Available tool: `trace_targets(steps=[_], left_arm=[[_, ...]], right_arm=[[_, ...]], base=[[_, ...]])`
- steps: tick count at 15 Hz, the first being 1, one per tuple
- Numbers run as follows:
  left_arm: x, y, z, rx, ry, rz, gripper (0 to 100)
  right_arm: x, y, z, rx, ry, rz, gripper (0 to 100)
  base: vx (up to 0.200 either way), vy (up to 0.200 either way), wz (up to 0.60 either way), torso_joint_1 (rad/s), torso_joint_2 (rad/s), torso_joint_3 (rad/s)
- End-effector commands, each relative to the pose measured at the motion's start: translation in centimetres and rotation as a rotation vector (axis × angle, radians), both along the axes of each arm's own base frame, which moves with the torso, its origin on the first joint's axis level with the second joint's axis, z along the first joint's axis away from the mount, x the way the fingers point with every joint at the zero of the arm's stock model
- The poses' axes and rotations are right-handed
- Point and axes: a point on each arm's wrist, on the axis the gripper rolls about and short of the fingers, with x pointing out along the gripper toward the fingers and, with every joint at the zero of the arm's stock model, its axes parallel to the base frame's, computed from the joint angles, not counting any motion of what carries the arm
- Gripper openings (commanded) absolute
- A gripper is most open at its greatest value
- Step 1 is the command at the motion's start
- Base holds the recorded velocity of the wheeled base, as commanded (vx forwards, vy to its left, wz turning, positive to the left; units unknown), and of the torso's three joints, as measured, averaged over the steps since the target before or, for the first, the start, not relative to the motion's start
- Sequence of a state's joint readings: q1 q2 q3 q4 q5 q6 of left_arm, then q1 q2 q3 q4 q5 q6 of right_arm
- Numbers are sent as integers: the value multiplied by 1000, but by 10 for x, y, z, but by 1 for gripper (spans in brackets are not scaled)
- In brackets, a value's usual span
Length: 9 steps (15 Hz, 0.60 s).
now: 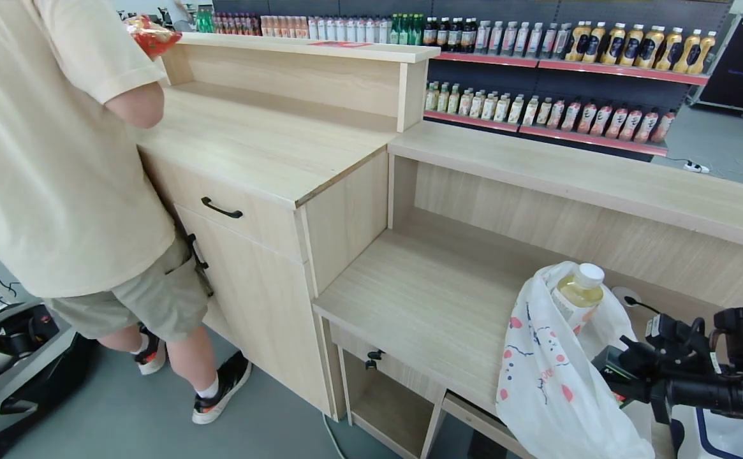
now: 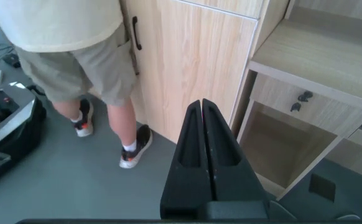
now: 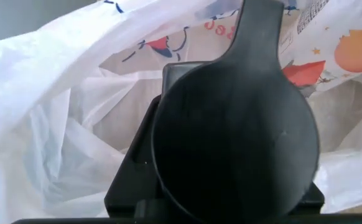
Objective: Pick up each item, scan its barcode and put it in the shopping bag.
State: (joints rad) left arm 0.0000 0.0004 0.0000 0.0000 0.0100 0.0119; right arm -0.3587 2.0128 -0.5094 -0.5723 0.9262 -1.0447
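Left gripper (image 2: 201, 102): fingers pressed flat together, nothing between them. It hung low over the grey floor, in front of the wooden counter's (image 1: 263, 153) cabinet door and near the shoes of a person (image 1: 58, 159) standing at that counter.

Right gripper (image 1: 623, 376): low at my right side, just beside the shopping bag (image 1: 556, 376). I could not tell whether it was wide or narrow. In the right wrist view a dark round object (image 3: 237, 149) sat in front of it, with the white plastic of the bag behind.

The shopping bag, white with red and blue print, stood on the lower desk surface (image 1: 422, 293) at its near edge, mouth up. A bottle (image 1: 580, 290) with a white cap and pale yellow contents stood upright inside, its top showing above the bag's rim.

The person held a red packet (image 1: 151, 35) up at the end of the counter's raised ledge.

Shelves of bottled drinks (image 1: 537, 44) ran along the back.
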Motion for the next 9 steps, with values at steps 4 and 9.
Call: trace_targets(steps=[4,9], left_arm=[[0,0,0,0,0,1,0],[0,0,0,0,0,1,0]], right_arm=[[24,0,-15,17,2,27,0],[35,1,-24,19,7,41,0]], base=[[0,0,0,0,0,0],[0,0,0,0,0,0]])
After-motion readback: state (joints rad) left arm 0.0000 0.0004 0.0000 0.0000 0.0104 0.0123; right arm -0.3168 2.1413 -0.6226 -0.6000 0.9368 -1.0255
